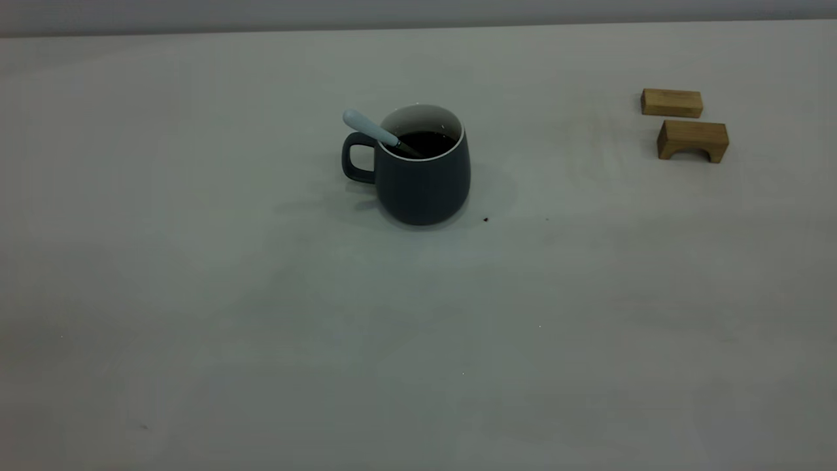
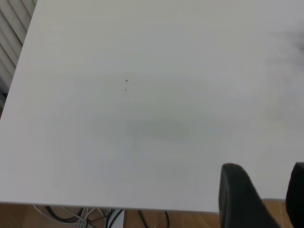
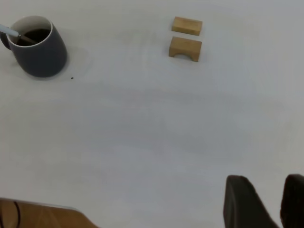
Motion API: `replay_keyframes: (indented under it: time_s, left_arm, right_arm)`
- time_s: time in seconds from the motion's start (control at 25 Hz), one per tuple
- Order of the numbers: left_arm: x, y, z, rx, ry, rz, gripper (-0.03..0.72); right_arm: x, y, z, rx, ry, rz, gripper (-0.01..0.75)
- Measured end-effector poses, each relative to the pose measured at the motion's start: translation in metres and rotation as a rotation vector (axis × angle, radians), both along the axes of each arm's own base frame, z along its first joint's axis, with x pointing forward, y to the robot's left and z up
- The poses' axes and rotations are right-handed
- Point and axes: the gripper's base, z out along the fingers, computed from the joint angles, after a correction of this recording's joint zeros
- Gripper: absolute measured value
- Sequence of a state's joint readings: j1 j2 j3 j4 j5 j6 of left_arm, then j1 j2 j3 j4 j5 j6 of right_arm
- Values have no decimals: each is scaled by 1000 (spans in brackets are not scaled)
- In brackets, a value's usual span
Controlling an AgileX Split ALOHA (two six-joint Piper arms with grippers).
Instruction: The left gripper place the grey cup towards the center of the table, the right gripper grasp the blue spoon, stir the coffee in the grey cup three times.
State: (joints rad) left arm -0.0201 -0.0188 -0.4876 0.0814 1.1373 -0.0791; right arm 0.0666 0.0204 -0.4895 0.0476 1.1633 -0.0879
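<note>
The grey cup (image 1: 425, 183) stands upright near the middle of the table (image 1: 418, 340), its handle pointing to the exterior view's left. The coffee (image 1: 426, 142) lies dark inside it. The blue spoon (image 1: 369, 127) leans in the cup, bowl sunk in the coffee and pale handle sticking out over the rim above the cup's handle. No arm shows in the exterior view. My left gripper (image 2: 268, 171) hangs open over bare table by an edge. My right gripper (image 3: 267, 183) is open and empty, far from the cup (image 3: 40, 54) and spoon (image 3: 8, 32).
Two small wooden blocks sit at the back right, a flat one (image 1: 671, 103) and an arched one (image 1: 692, 139) just in front of it. A tiny dark speck (image 1: 485, 220) lies right of the cup. Cables (image 2: 95, 216) hang below the table edge near the left gripper.
</note>
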Motion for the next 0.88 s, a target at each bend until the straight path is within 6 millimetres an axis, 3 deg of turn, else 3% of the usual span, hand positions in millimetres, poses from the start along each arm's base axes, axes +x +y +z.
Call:
replay_keyframes:
  time_s: [0.88]
  left_arm:
    - [0,0,0,0,0,0,322]
  right_arm:
    - [0,1,0,20,2,-3,240]
